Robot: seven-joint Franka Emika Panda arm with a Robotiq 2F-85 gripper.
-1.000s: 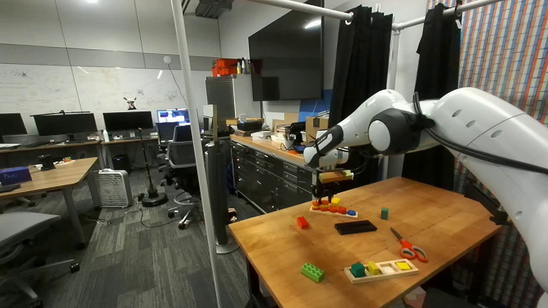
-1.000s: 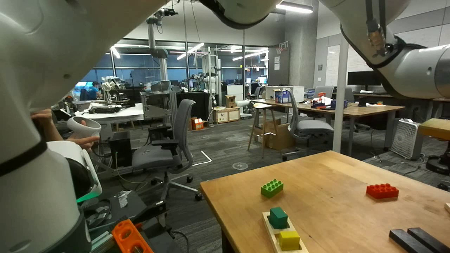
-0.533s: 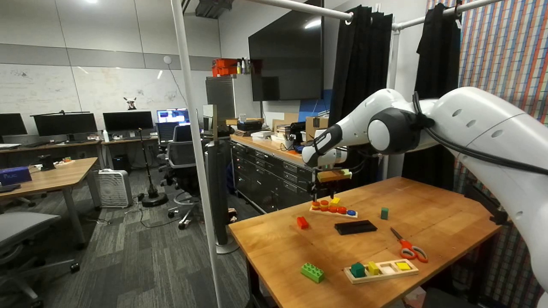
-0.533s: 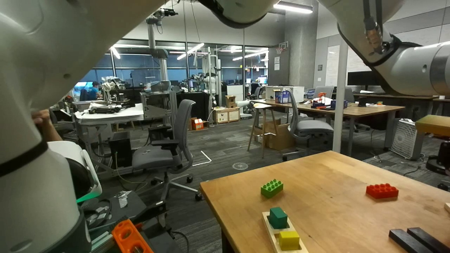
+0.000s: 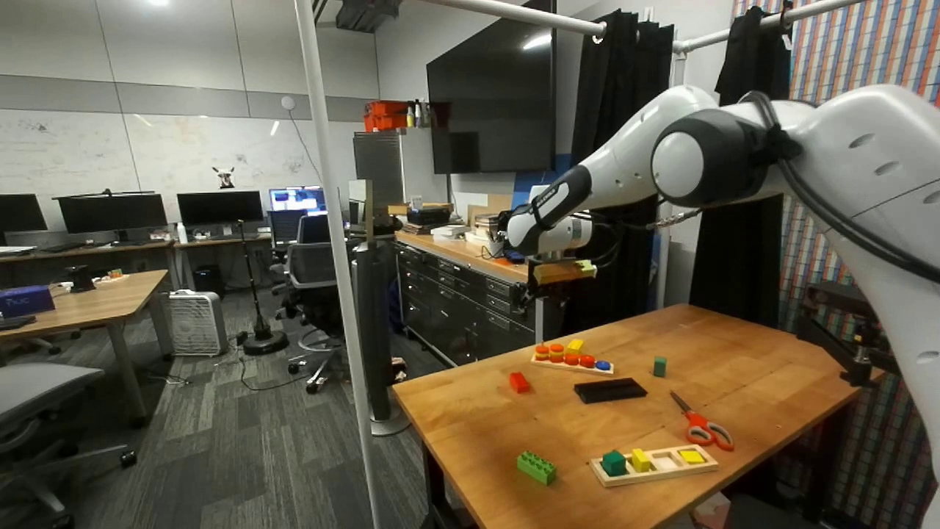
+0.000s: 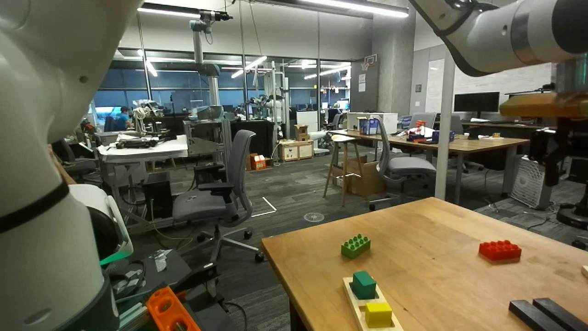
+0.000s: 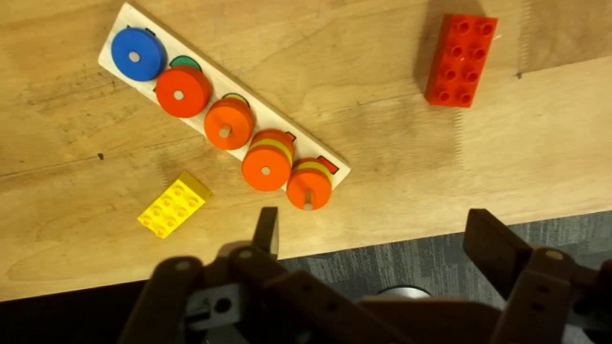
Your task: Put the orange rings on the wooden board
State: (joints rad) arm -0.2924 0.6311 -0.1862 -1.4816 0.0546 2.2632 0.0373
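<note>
Orange rings (image 7: pixel 266 168) stacked, tool (image 7: pixel 375 224) hanging wide

The tool is spread wide above the edge of the surface (image 7: pixel 392 186), with nothing held in it. In the wrist view the wooden board (image 7: pixel 265 117) lies up and to the left of the tool, its long axis slanting from the blue ring (image 7: pixel 139 54) down toward it; the end where those rings stand stacked is the nearer. No loose orange ring shows, so the placing looks finished, and the next move should simply clear them.

Lower rings are partly hidden. Beside the blue, a further ring (image 7: pixel 183 79) could be red or orange. In an exterior view the tool and a pale corner (image 6: pixel 585 271), perhaps the board's, are cut off.
</note>
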